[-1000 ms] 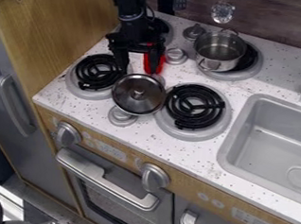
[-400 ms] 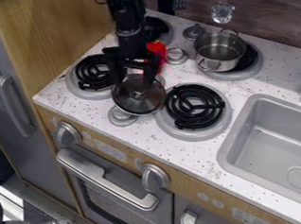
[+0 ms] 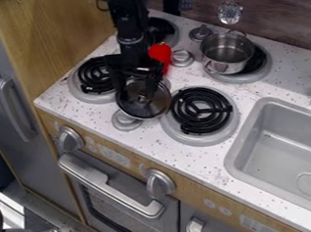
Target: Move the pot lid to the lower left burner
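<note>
Free room over the front right burner (image 3: 197, 110), red object (image 3: 160, 52) close behind pincer (image 3: 136, 93)

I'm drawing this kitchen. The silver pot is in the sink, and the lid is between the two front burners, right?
No, the camera view shows the silver pot on the back right burner, not in the sink. The lid is between the left front burner and the right front burner.

The arm (image 3: 129, 21) is black all over, with chunky segments and a black two-fingered claw (image 3: 135, 93)
</note>
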You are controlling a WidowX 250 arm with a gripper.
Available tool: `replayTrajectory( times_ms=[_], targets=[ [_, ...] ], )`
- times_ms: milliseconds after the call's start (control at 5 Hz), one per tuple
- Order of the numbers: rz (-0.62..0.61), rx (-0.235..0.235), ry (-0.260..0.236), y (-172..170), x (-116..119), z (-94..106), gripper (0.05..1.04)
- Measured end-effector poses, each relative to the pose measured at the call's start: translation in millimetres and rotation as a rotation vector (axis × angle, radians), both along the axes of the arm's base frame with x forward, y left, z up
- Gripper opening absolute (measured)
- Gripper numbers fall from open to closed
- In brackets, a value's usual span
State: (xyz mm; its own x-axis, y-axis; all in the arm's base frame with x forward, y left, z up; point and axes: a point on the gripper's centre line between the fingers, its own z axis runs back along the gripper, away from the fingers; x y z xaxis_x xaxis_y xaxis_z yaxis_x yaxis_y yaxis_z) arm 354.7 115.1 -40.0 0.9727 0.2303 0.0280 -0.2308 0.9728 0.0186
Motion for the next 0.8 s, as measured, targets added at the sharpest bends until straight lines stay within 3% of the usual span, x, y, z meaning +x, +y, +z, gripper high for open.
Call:
replayTrajectory(
  times_ms=[200,600,800],
  targets=[
    [-0.01,0.004,-0.005,-2.8,5.3,-1.1,0.927],
    [-0.028,0.023,-0.013,-10.5,10.8,-2.1,0.385],
    [-0.032,0.037,-0.013,-11.7,9.9,-1.1,0.269]
  ],
)
